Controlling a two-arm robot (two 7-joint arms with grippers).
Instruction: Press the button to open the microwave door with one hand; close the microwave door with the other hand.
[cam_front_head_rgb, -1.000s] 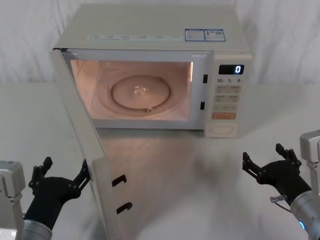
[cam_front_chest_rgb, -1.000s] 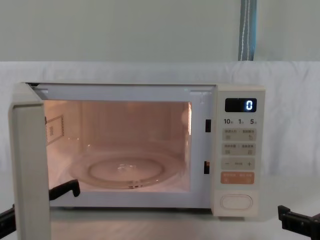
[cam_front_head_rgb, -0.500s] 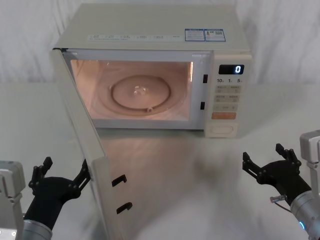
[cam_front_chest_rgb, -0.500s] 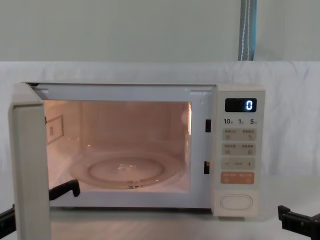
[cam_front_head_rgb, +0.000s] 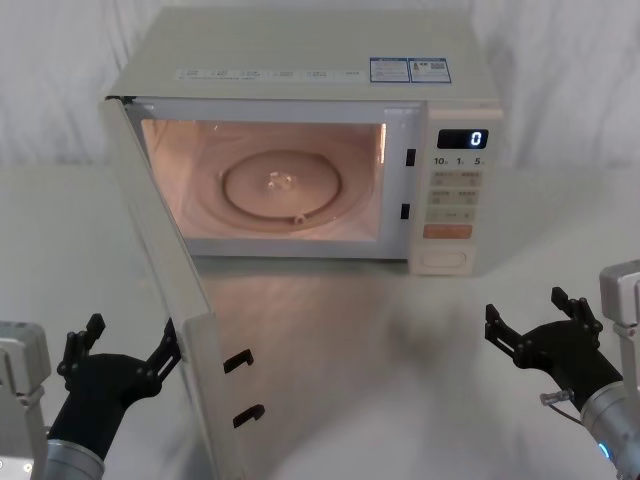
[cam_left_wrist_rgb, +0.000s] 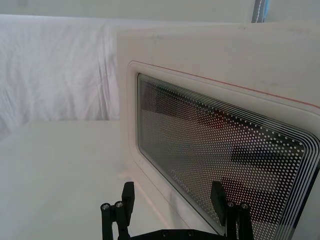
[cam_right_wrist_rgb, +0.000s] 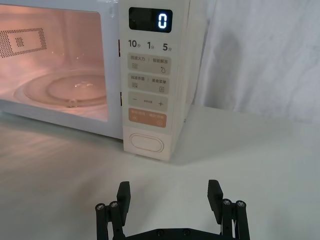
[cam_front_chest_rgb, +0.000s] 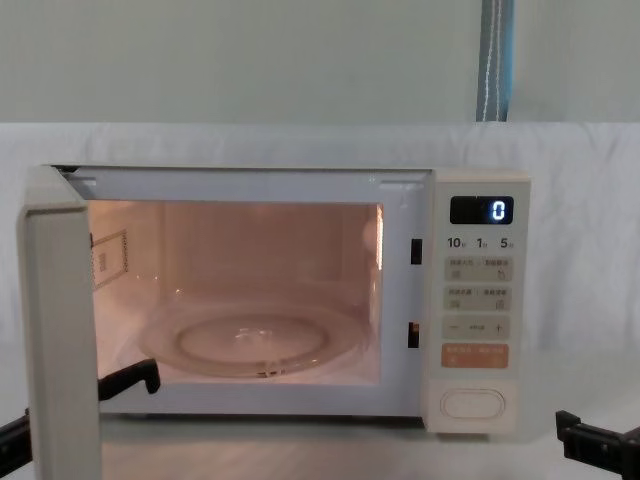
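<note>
Nothing has moved: one microwave door stands swung open. Two grippers, left and right, are spread wide, empty; one button is seen, the door's lower edge cut off.

From the head we look forward and steeply down, so we see the top of the microwave, its lit cavity and the worktop before it, with both pincers low in the corners. From the chest we look level across the worktop, close to the microwave's front, its door swung toward us edge-on. Our left wrist camera sits very near the door's outer face, looking along the left pincer. Our right wrist camera looks past the right pincer at the control panel and button. Head, chest and right wrist views share that panel.
</note>
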